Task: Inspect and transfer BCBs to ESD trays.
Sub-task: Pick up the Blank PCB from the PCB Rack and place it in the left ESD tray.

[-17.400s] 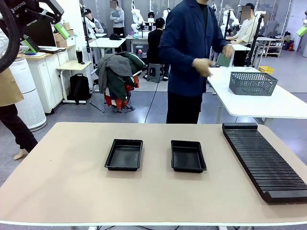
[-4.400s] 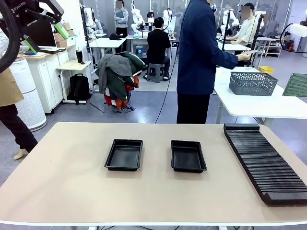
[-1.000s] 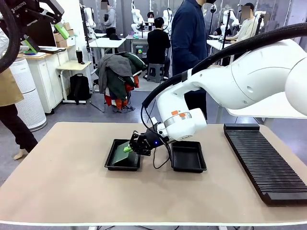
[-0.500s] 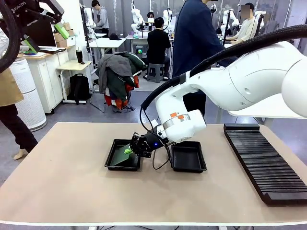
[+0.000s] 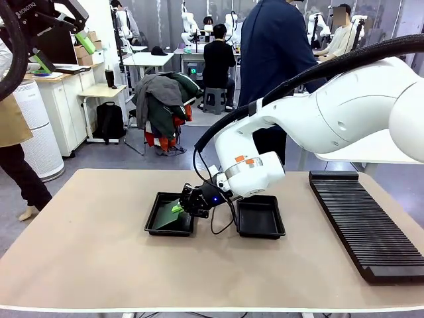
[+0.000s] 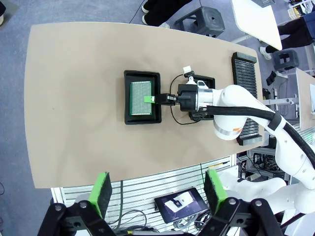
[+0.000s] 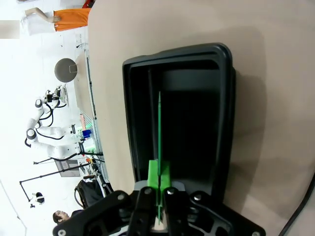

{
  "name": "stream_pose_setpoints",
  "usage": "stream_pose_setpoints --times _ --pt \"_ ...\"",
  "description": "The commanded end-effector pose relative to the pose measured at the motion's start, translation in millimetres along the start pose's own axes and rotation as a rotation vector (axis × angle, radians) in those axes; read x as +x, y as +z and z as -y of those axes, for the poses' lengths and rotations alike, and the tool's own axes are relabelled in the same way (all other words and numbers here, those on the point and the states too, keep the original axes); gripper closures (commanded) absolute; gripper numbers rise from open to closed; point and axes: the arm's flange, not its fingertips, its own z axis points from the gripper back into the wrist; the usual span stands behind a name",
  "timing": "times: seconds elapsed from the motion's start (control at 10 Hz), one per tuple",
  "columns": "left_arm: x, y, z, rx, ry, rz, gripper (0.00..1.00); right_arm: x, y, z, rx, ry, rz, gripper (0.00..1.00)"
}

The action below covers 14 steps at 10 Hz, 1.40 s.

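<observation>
- Grip check: left fingers (image 6: 102, 189) apart, empty, high over counter (image 5: 99, 265).
- right fingers (image 5: 177, 207) clamped on BCB (image 5: 165, 220) edge; board, airborne far right seconds ago, now tilts into left ESD tray (image 5: 169, 233).
- Release looks next; right ESD tray (image 5: 260, 235) has no board yet.

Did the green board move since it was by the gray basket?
Yes. The BCB moved leftward and down, past the ribbed rack, to the left ESD tray, gripped by the right end effector.

- BCB (image 6: 140, 97): thin green rectangular board, slanting inside the left ESD tray (image 5: 151, 220). One edge is raised and pinched in my right gripper (image 5: 179, 207).
- Left ESD tray: shallow, black, raised rim, rounded corners.
- Right ESD tray (image 5: 260, 199): identical, just beside the first, not touching.
</observation>
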Motion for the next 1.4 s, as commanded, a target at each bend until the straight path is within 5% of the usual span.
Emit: stream_pose_setpoints --times 0.0,0.2,0.8,1.3 --pt "-0.4 -1.1 -1.1 -0.002 0.003 0.000 0.00 -0.1 0.6 -0.7 0.002 0.006 0.001 0.98" --pt "-0.4 -1.1 -1.1 -0.002 0.003 0.000 0.00 -0.1 0.6 -0.7 0.002 0.006 0.001 0.98" --pt "-0.4 -1.1 -1.1 -0.002 0.003 0.000 0.00 -7.2 9.4 -39.8 -0.096 0.053 0.000 0.57" --pt "-0.4 -1.1 -1.1 -0.002 0.003 0.000 0.00 -7.8 0.4 -95.4 -0.442 0.091 0.040 0.20"
